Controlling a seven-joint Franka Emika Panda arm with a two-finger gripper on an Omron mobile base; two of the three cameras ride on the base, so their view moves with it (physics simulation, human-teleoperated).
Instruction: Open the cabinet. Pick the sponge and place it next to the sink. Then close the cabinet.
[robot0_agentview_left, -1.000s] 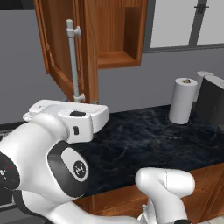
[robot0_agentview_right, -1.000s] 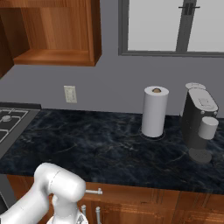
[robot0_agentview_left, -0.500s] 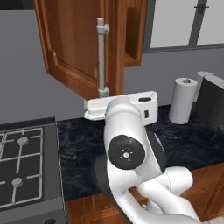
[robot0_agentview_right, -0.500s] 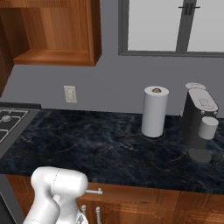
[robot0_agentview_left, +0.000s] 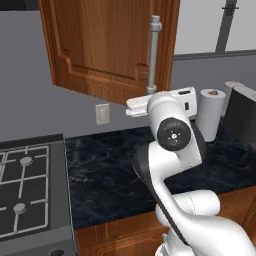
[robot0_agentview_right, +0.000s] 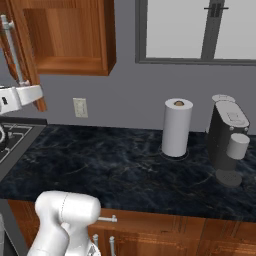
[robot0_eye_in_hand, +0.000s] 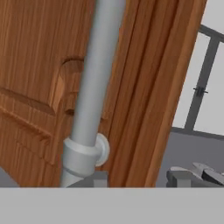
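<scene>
The cabinet (robot0_agentview_right: 70, 40) hangs on the wall with its door (robot0_agentview_left: 100, 45) swung out, and the shelf space I can see inside is bare. Its long silver handle (robot0_agentview_left: 154, 55) runs down the door's free edge. My gripper (robot0_agentview_left: 150, 96) sits at the lower end of that handle, also seen at the left edge of the right base view (robot0_agentview_right: 25, 90). In the hand view the handle (robot0_eye_in_hand: 98, 65) rises just left of my gripper (robot0_eye_in_hand: 138, 178), whose tips stand apart with nothing between them. The sponge and the sink are out of view.
A dark stone counter (robot0_agentview_right: 115, 165) runs below. On it stand a paper towel roll (robot0_agentview_right: 176, 127) and a coffee machine (robot0_agentview_right: 227, 145) at the right. A stove (robot0_agentview_left: 25, 190) lies to the left. A window (robot0_agentview_right: 200, 30) is behind the counter.
The door's handle edge has swung to the right in both base views, and my hand has gone with it. The arm has turned, uncovering the stove.
</scene>
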